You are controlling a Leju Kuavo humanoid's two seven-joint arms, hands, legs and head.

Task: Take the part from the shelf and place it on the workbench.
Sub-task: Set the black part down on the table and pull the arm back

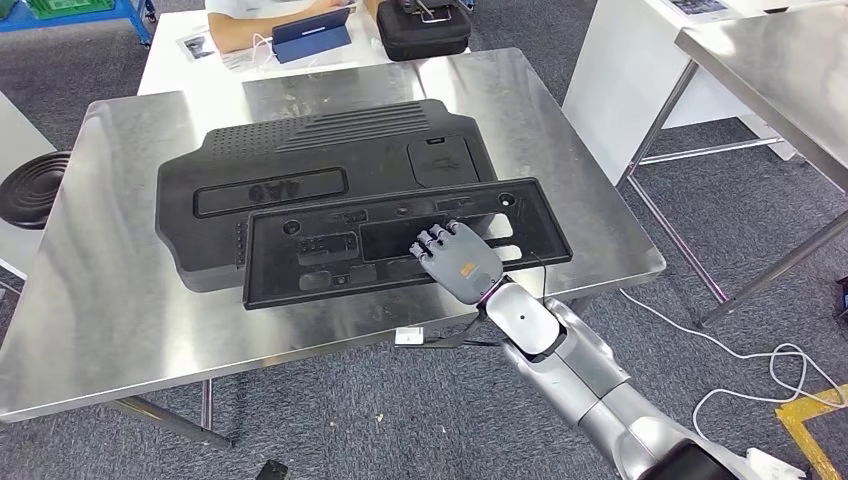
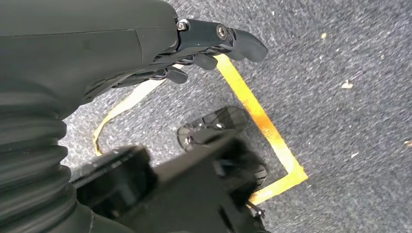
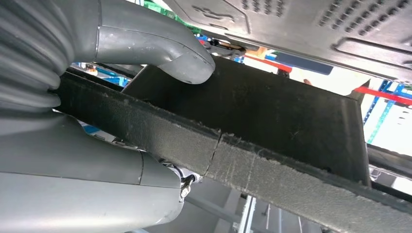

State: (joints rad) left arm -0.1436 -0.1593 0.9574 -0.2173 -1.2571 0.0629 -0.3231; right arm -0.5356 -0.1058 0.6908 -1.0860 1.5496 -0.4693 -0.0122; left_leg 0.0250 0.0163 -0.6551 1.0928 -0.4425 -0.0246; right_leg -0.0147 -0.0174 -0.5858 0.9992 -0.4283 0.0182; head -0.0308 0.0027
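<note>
On a steel workbench (image 1: 90, 330) over grey carpet, my right hand (image 1: 458, 258) grips the near edge of the long, black, recessed panel (image 1: 400, 250), its long axis running 9 to 3 o'clock, lapping a larger black part (image 1: 300, 170); my left hand (image 2: 194, 53) hangs empty, fingers loosely apart.

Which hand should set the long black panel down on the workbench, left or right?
Right. The right hand already grips the near edge of the long black panel, held over the steel workbench and the larger black part. The left hand hangs by the carpet, holding nothing.
</note>
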